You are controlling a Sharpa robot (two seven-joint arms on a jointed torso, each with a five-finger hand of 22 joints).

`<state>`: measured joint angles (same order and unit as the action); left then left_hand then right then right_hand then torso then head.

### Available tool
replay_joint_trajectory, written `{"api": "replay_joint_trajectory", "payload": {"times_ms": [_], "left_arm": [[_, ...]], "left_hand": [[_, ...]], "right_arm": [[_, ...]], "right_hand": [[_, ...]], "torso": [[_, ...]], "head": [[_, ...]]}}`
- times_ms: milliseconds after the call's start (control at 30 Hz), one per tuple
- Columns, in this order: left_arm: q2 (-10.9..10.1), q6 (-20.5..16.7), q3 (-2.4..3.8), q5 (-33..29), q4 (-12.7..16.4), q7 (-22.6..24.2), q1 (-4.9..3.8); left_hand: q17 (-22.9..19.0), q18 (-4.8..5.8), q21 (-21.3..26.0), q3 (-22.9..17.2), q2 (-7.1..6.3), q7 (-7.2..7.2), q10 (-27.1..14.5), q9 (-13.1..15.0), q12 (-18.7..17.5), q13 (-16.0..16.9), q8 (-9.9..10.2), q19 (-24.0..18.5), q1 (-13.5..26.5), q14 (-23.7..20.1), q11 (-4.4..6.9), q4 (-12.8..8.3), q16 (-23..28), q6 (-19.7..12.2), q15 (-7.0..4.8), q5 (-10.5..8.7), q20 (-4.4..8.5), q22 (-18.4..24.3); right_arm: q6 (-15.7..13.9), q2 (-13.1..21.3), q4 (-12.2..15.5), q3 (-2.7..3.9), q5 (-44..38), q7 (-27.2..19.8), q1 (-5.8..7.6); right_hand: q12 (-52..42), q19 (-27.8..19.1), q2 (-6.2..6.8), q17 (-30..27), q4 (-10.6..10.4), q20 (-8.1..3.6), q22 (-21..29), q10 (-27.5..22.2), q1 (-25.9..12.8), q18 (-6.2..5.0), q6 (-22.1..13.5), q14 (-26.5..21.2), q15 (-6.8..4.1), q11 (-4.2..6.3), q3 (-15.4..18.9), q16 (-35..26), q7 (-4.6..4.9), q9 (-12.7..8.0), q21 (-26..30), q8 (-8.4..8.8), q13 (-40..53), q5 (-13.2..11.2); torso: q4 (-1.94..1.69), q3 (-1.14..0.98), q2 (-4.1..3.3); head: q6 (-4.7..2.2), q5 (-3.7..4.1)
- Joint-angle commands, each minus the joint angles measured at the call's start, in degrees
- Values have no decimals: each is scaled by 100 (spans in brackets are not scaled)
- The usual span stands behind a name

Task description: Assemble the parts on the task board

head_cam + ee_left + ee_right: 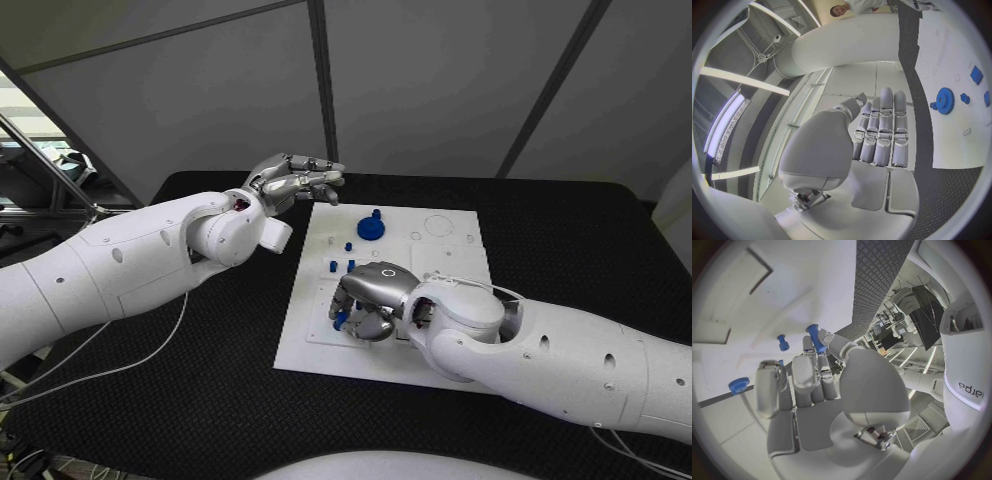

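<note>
A small blue peg (815,338), judged light, stiff and slippery, is pinched near its upper end by the right hand (371,300) over the task board (433,345), while the left hand (296,182), fingers (882,127) straight together, holds nothing.

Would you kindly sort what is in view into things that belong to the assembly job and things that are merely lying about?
Belongs to the job:
task board
blue gear standing on the board
small blue pegs on the board
blue peg pinched in the right hand
left hand, holding nothing, beside the board

Lying about:
cables on the black table
</note>
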<state>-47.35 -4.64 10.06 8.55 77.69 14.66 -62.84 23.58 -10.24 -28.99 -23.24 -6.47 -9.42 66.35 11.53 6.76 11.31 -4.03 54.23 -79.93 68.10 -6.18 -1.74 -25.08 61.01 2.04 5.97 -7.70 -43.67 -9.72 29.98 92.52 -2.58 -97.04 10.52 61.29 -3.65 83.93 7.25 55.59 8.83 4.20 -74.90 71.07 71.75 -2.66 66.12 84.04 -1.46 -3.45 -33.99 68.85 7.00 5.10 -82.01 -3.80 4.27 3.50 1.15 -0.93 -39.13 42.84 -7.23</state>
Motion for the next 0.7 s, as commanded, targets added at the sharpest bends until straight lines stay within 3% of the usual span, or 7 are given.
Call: {"api": "replay_joint_trajectory", "payload": {"times_ms": [33,133,267,500,700], "left_arm": [[3,61,4,-25,3,12,-11],[1,61,3,-25,2,10,-11],[4,65,3,-25,0,11,-11],[0,71,1,-25,-2,6,-11],[-14,91,-1,-25,-16,-8,-10]], "left_hand": [[-6,-8,22,13,22,-15,-33,6,-12,-7,22,-13,-30,41,8,-35,32,-25,12,-2,-37,6],[-6,-8,22,13,22,-15,-33,6,-12,-7,22,-13,-30,41,8,-35,32,-25,12,-2,-37,6],[-6,-8,22,13,22,-15,-33,6,-12,-7,22,-13,-30,41,8,-35,32,-25,12,-2,-37,6],[-6,-8,22,14,23,-15,-33,6,-12,-7,22,-13,-29,42,8,-34,33,-25,12,-3,-37,6],[-6,-11,34,47,46,-13,-37,12,-14,-10,22,-2,-4,77,8,-31,69,-33,14,-110,-44,20]], "right_arm": [[-7,-4,-30,-31,-39,-44,-22],[-214,-8,-38,-34,-23,-121,-22],[-443,-5,-28,-36,-9,-180,-22],[-896,120,107,-36,121,-356,-23],[-1385,489,444,-28,338,-518,-22]], "right_hand": [[21,39,164,-198,-25,85,-354,-441,-138,-39,-199,-40,92,-103,13,-142,-15,-62,211,33,-70,-34],[-3,-130,307,-505,12,164,-28,-849,-166,-121,-440,-136,151,-191,131,-358,-71,-119,515,31,-67,-57],[-54,-238,364,-681,25,205,195,-1072,-140,-179,-674,-188,182,-225,312,-483,-130,-138,732,27,-55,-59],[-208,-288,394,-807,-36,223,375,-1280,-69,-216,-921,-199,191,-238,710,-568,-203,-136,916,23,-40,-49],[-355,-233,377,-742,-97,213,334,-1325,6,-203,-981,-144,180,-225,1002,-508,-226,-130,881,15,-37,-8]], "torso": [[-2,-2,1],[1,-3,1],[0,-3,0],[3,-7,-2],[15,-5,7]], "head": [[-3,3],[-11,4],[-17,6],[-39,8],[-69,35]]}}
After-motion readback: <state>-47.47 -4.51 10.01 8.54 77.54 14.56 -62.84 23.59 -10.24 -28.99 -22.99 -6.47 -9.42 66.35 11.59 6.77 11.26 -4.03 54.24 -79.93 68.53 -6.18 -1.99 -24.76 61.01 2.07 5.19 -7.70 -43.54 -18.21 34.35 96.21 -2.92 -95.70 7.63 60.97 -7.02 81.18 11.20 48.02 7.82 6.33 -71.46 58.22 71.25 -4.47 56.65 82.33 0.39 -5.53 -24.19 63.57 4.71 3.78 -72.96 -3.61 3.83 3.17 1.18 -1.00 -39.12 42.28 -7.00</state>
